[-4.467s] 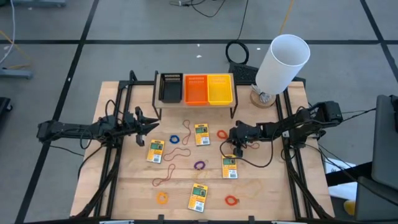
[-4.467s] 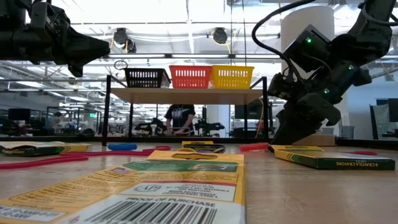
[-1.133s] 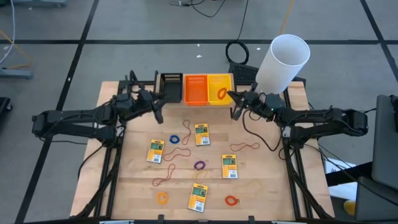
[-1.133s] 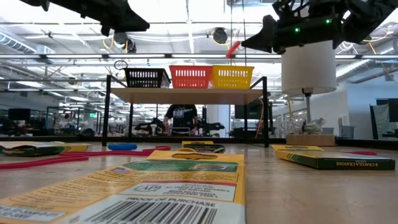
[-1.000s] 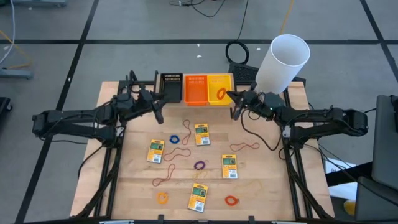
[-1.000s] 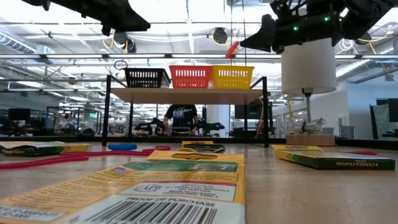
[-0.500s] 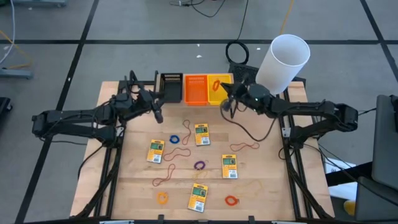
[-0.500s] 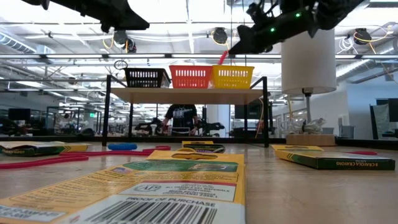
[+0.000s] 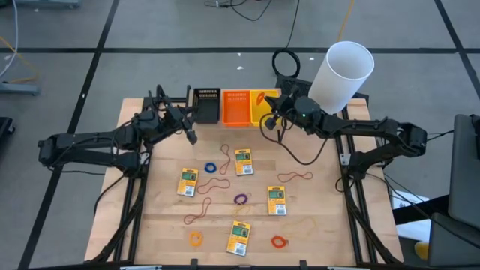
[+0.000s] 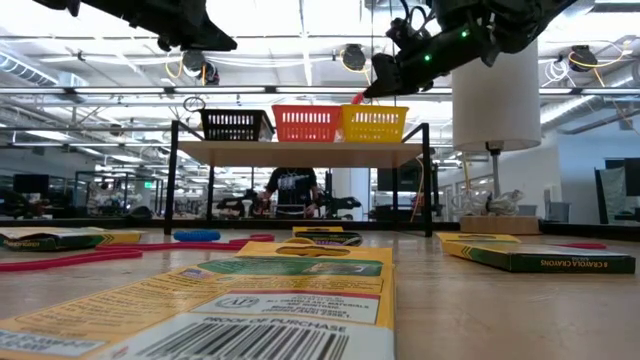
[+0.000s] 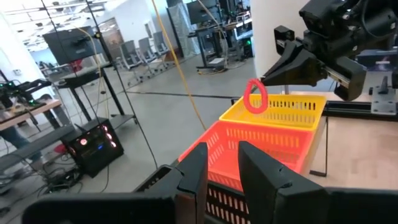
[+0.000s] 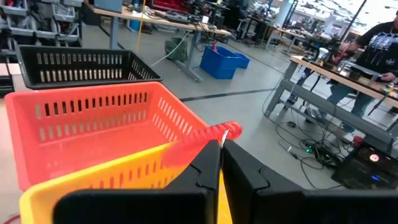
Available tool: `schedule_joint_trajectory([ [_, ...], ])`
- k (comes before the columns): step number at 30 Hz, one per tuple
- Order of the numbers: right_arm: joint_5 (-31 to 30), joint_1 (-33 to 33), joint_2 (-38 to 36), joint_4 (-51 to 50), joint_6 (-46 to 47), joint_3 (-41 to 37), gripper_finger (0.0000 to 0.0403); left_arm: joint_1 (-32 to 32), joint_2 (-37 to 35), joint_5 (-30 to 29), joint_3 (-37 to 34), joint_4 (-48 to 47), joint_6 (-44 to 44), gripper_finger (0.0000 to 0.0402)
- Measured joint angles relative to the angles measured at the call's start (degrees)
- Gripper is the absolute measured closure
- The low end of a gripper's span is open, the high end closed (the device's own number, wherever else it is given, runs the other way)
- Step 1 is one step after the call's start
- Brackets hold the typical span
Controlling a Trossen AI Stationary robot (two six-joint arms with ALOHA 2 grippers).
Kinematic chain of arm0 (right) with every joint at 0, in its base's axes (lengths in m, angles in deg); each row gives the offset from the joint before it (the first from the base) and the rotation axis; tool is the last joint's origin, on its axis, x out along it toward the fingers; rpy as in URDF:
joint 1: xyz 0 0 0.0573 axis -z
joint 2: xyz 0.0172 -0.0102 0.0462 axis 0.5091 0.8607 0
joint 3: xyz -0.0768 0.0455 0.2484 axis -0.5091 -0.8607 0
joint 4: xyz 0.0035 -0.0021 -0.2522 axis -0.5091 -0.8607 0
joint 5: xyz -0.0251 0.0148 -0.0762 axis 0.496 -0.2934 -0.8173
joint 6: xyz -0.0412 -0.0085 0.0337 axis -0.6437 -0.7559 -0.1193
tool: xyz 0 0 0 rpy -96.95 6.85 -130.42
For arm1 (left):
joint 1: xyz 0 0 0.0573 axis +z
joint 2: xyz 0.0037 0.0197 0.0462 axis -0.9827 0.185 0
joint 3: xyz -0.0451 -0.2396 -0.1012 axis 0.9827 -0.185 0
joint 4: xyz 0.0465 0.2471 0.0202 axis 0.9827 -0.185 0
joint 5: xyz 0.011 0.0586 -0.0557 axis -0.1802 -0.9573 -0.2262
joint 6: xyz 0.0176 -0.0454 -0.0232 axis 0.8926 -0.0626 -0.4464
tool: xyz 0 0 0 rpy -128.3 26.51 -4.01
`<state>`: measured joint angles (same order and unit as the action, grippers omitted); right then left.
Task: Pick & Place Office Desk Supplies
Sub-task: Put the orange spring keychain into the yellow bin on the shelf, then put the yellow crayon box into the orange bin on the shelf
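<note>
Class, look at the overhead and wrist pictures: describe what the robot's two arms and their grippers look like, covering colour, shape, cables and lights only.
Both arms are dark, slim and jointed. The left gripper and right gripper each end in two black, flat, tapering fingers. A loose black cable loops from the right arm. Small green lights glow on that arm's wrist in the low view.
</note>
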<state>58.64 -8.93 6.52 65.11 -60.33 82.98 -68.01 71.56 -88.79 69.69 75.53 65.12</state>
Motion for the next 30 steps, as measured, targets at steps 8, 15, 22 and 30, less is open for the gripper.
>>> schedule_joint_trajectory([
  [8,0.0,0.0,0.0,-2.0,0.7,-0.1,0.0292,0.0,0.0,0.4,0.0,-0.3,-1.5,0.0321],
  [15,1.8,-2.9,-1.1,-3.2,-3.8,-0.1,0.0236,0.0,0.0,0.5,0.0,-1.6,-2.4,0.0321],
  [22,15.3,-13.0,-3.5,-7.6,-9.0,-0.1,0.0238,-0.6,0.0,1.0,0.0,-2.1,-3.7,0.0321],
  [30,31.7,-20.6,-2.5,-7.0,-8.1,-0.1,0.0255,-3.1,0.0,1.6,0.0,-1.5,-3.1,0.0321],
])
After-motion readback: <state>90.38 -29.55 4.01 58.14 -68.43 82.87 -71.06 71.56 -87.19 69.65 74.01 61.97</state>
